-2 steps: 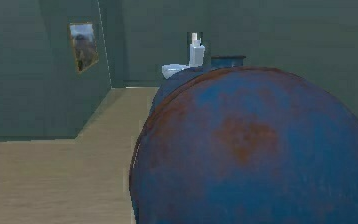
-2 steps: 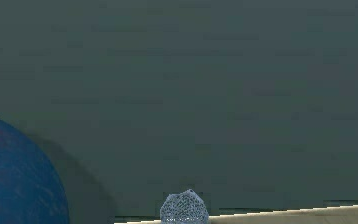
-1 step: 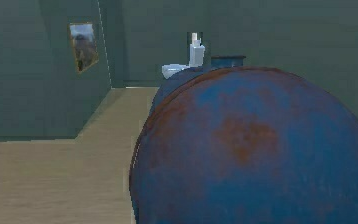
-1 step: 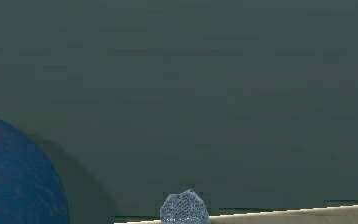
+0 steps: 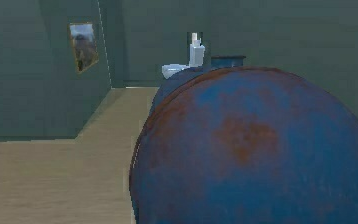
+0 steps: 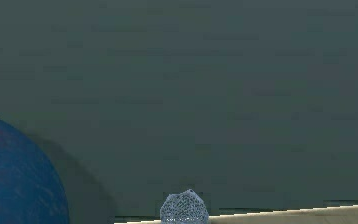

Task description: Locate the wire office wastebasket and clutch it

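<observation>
A small grey wire-mesh wastebasket [image 6: 185, 208] pokes up from the bottom edge of the arm side view, just right of the middle. Its rounded top stands against the dark green wall, where a thin strip of pale floor [image 6: 287, 214] meets it. Its lower part is cut off by the picture's edge.
A big blue, rust-stained rounded object [image 5: 252, 150] looms close in the forward view's right and lower part, and its edge [image 6: 17, 180] sits at the arm side view's lower left. Wooden floor [image 5: 57, 180] lies free at the left. A white toilet [image 5: 187, 60] stands far ahead, and a framed picture [image 5: 84, 46] hangs on the left wall.
</observation>
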